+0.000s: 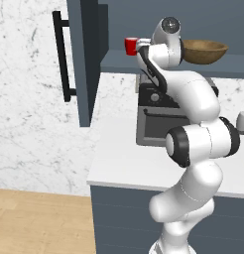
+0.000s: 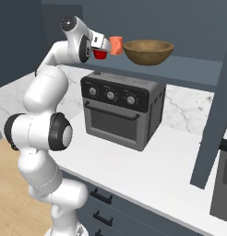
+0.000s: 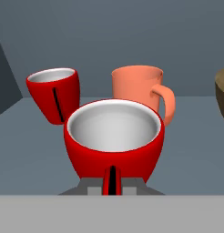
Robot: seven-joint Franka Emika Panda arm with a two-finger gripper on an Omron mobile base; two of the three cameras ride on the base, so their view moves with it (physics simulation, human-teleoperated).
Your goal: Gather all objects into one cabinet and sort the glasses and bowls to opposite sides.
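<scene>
Red filled my hand view: a glossy red mug with a pale inside sat right in front of the camera, its handle pointing back at me between the fingertips. My gripper was clenched on that handle, grasping the mug. Behind it to the left stood a second red mug, upright, and behind it to the right an orange mug stood upright with its handle to the right. The dark brown rim of the wooden bowl showed at the far right edge.

From my right base view I saw the held mug up at the level of the cabinet shelf, just left of the orange mug, with the bowl resting on the shelf to the right of it. On the white counter below stood a grey toaster oven.

From my left base view a red mug sat at the shelf's left end, beside the open slate-blue door with its black bar handle; the bowl lay well to the right.
</scene>
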